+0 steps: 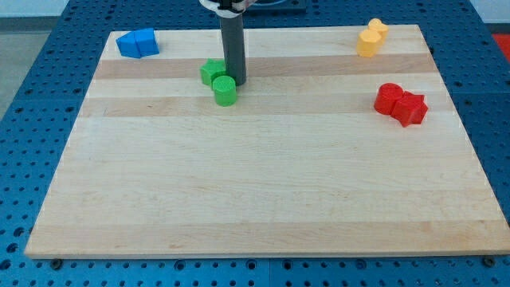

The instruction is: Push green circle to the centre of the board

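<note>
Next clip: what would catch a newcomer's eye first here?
The dark rod at the view's top centre, my tip just right of a green circle and a second green block. Colour clusters sit apart: blue blocks top left, yellow blocks top right, red blocks right.

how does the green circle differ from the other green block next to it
The green circle block is a round upright cylinder; the other green block has an angular, faceted outline. The cylinder sits nearer the view's bottom; the angular block lies just above and left of it, apparently touching. My tip stands right beside the cylinder's upper right, while the angular block is on the rod's left. Both share the same bright green and lie on the wooden board.
</note>
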Robot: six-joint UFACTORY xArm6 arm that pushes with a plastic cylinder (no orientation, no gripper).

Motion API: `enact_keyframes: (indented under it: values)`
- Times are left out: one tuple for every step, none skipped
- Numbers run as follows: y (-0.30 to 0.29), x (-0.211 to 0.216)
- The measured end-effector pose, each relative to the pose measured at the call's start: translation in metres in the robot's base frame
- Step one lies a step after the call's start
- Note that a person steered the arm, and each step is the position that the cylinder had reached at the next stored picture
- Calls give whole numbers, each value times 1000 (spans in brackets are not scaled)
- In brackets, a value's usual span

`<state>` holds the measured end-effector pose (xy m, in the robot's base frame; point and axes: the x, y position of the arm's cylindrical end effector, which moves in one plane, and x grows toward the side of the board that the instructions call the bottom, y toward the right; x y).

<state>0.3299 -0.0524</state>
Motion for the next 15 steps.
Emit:
enact_keyframes:
  values:
    - [-8, 0]
    - [-16, 0]
    - [-19, 0]
    - [-19, 0]
    - [-8, 6]
    - [-6, 61]
    - [-6, 131]
    - [2, 144]
    - [-59, 171]
    - [-113, 121]
    - [-135, 72]
    - [-106, 78]
    - [-69, 94]
    - [-37, 94]
    - [-12, 89]
